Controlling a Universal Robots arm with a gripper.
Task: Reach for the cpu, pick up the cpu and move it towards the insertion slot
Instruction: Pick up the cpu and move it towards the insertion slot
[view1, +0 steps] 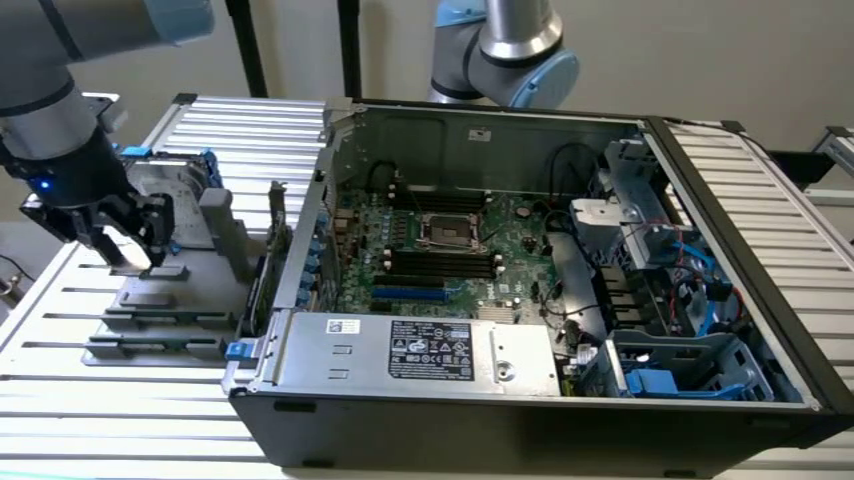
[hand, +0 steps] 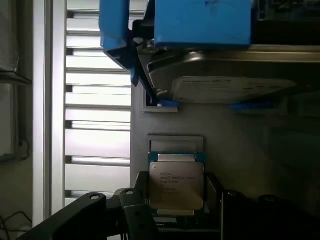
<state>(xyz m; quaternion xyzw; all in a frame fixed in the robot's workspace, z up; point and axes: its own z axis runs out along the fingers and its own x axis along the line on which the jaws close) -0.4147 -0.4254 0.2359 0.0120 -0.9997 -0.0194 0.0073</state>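
The cpu (hand: 176, 182) is a small square chip with a silver-grey top and printed lettering. It sits between the dark fingers (hand: 136, 202) of my gripper (hand: 177, 200), which press against its two opposite sides. In the exterior view my gripper (view1: 127, 248) hangs low over the grey parts fixture (view1: 160, 300) at the exterior view's left, outside the computer case, with the bright cpu (view1: 128, 250) between its fingers. Whether the chip is lifted off the fixture I cannot tell. The insertion slot (view1: 449, 230), a silver-framed square socket, lies on the green motherboard inside the open case.
An upright silver hard drive (hand: 225, 85) in a blue bracket (hand: 200, 20) stands on the fixture just beyond the chip. The case wall (view1: 300, 260) rises between fixture and motherboard. Memory slots (view1: 441, 265), cables and a power supply (view1: 414, 350) surround the socket. A second arm (view1: 514, 50) stands behind the case.
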